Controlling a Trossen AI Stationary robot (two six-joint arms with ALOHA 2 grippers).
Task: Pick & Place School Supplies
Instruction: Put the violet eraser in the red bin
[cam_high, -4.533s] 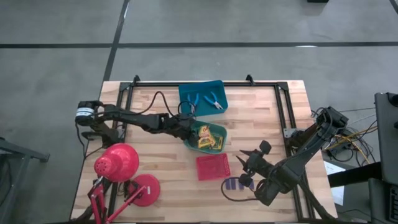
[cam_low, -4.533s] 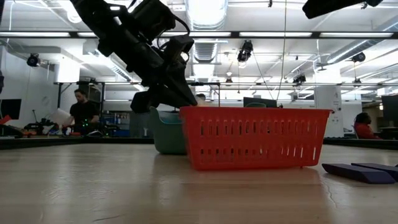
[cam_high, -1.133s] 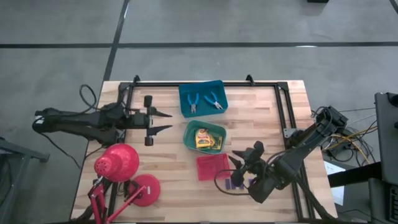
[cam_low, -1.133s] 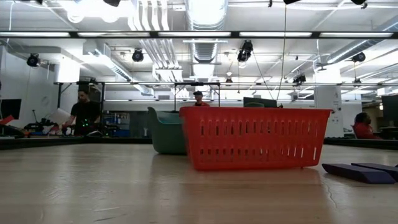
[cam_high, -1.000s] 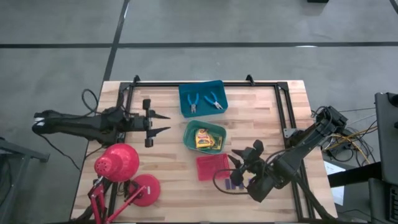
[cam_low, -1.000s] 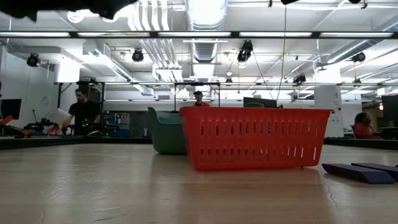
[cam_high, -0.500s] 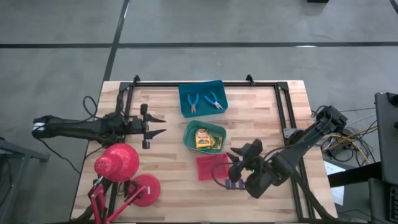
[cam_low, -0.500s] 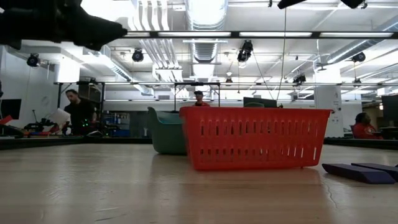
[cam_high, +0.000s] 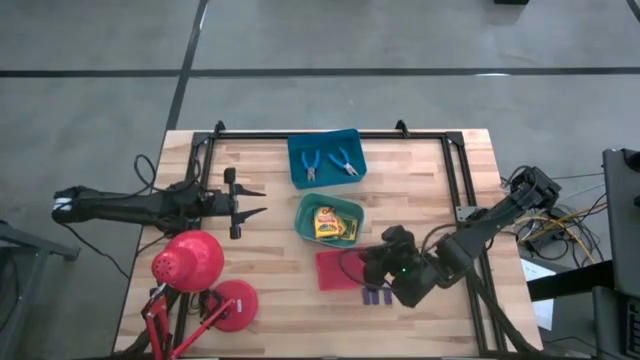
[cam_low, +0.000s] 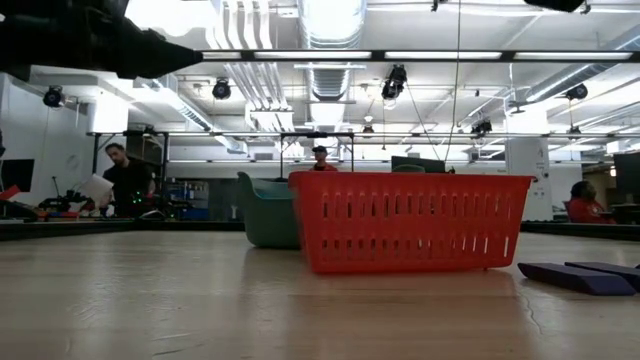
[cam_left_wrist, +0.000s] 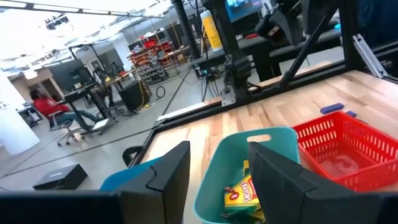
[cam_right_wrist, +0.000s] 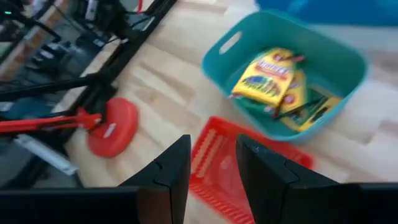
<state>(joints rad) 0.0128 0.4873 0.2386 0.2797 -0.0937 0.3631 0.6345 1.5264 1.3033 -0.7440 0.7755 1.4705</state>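
Note:
Two blue-handled tools (cam_high: 328, 162) lie in the blue tray (cam_high: 300, 172). Yellow-and-green boxes (cam_high: 330, 224) lie in the green tray (cam_high: 305, 228), also shown in the right wrist view (cam_right_wrist: 273, 81). Several dark purple blocks (cam_high: 376, 296) lie flat on the table to the right of the red tray (cam_high: 335, 272). My right gripper (cam_high: 368, 265) is open and empty above the red tray's right end, next to the blocks. My left gripper (cam_high: 258, 201) is open and empty to the left of the green tray, its fingers pointing at it.
A red desk lamp (cam_high: 190, 262) stands at the near left, its round base (cam_high: 230, 305) on the table. A black frame rail (cam_high: 330, 133) runs along the far edge and down both sides. In the low view, people (cam_low: 122, 180) show in the room behind.
My right gripper has moved toward the table's left, from above the purple blocks to over the red tray's right end, staying open. My left gripper has drawn back a little toward the table's left edge, also open. No object has moved, except that the boxes in the green tray have shifted a little.

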